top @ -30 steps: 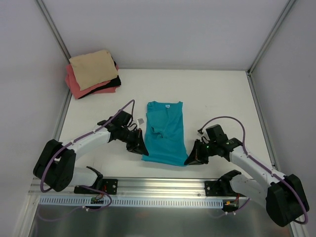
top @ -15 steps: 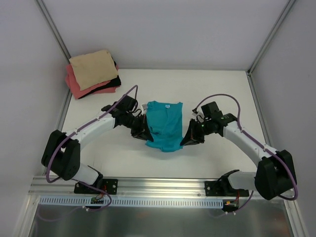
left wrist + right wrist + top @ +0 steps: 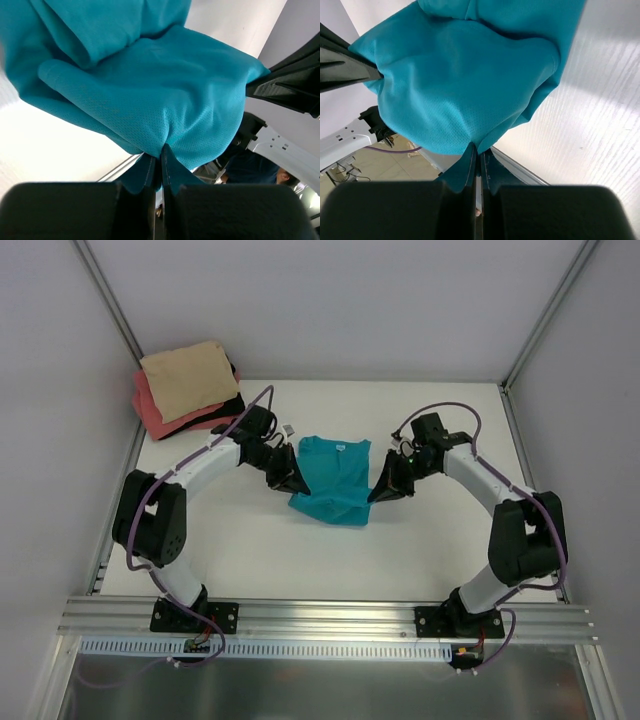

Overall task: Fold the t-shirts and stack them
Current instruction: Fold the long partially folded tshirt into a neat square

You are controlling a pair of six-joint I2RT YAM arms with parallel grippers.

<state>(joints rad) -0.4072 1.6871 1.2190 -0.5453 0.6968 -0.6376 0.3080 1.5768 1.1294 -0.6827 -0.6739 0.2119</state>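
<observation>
The soft teal cotton t-shirt (image 3: 330, 485) sits bunched and partly doubled over near the middle of the white tabletop (image 3: 430, 530). The left gripper (image 3: 290, 480) is clenched on its left edge and the right gripper (image 3: 383, 487) on its right edge. At the far-left corner, a folded tan-beige t-shirt (image 3: 188, 378) lies on top of a coral-pink t-shirt (image 3: 160, 415).

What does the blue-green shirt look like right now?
The teal t-shirt is soft, finely meshed cloth with a small white neck label. Its near part is lifted and doubled over, the neck end lying on the white table. The left gripper and right gripper each pinch an edge.
</observation>
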